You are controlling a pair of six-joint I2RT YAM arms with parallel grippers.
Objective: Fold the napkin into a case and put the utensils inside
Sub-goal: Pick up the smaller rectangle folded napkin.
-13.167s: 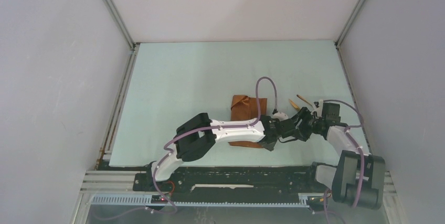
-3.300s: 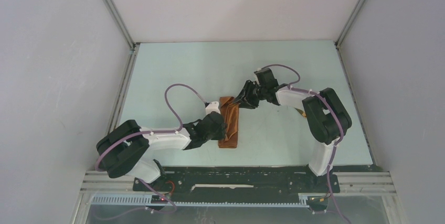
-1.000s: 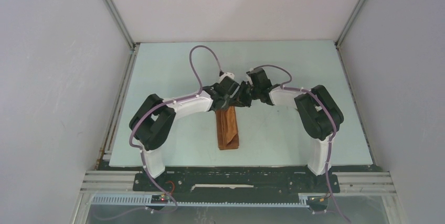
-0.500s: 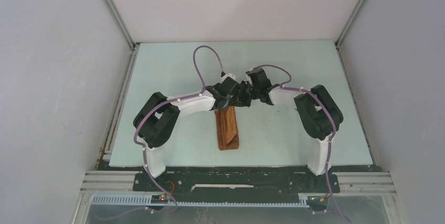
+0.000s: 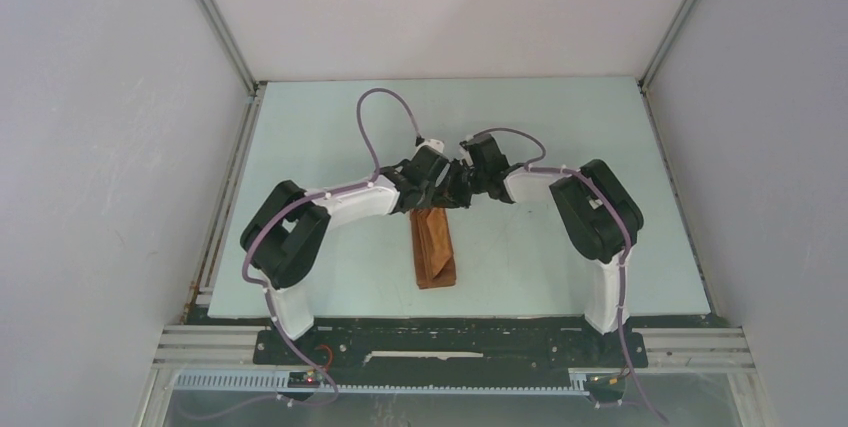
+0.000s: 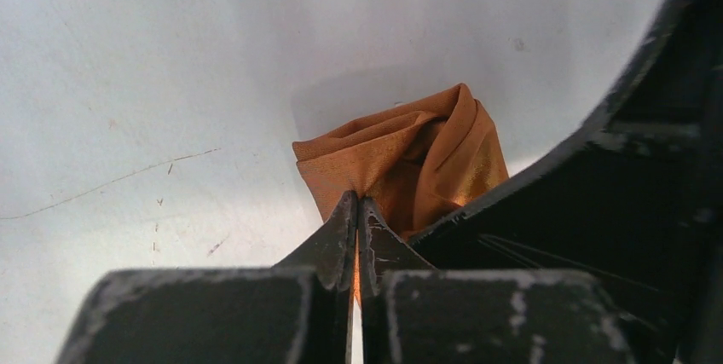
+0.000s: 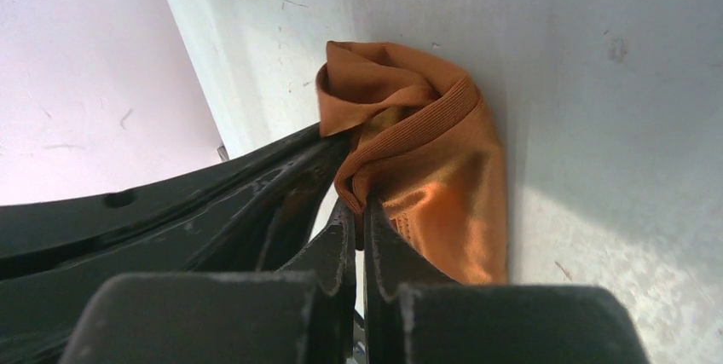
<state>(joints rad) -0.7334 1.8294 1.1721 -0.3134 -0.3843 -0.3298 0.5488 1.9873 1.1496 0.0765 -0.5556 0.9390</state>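
The rust-orange napkin lies as a narrow folded strip in the middle of the table, running from the grippers toward the near edge. Both grippers meet at its far end. My left gripper is shut on the cloth's edge; the left wrist view shows the napkin bunched just beyond the pinching left gripper. My right gripper is also shut on the far end; in the right wrist view a hemmed fold of the napkin sits between the fingers of the right gripper. The utensils are out of view.
The pale green table extends around the napkin. White walls and metal rails border it on the left, right and back. The left arm's black finger housing fills the right wrist view's lower left.
The left gripper has shut on the napkin's far end. Both arms shifted slightly at that end; the strip otherwise lies as before.
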